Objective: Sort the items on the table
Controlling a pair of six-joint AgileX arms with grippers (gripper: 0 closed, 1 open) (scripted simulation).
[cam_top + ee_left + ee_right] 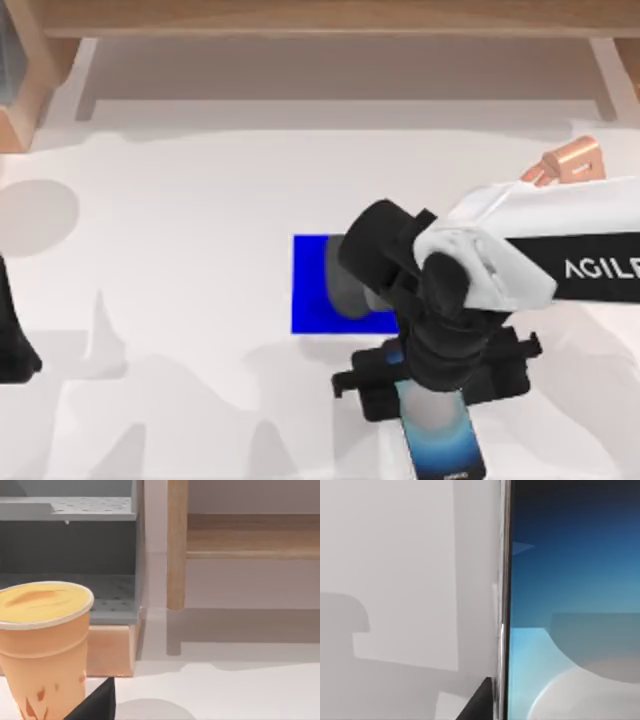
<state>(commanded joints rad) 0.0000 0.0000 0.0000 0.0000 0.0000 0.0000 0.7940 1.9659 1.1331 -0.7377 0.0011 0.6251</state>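
Note:
The smartphone (446, 442) lies flat near the table's (180, 220) front edge, its blue-white screen facing up. My right gripper (436, 396) hangs directly over the phone's far end and covers it. The right wrist view has the phone's screen (570, 580) and its thin metal edge very close, with bare white tabletop beside it. A dark grey mouse (344, 282) rests on the blue pad (316, 290), half hidden behind the right arm. My left arm (12, 335) is parked at the table's left edge.
A copper-pink stand (572, 160) sits at the back right, behind the right arm. The wooden shelf frame (320, 30) runs along the back. The left wrist view has an orange cup (42, 645), a grey rack (70, 555) and a wooden post (177, 545).

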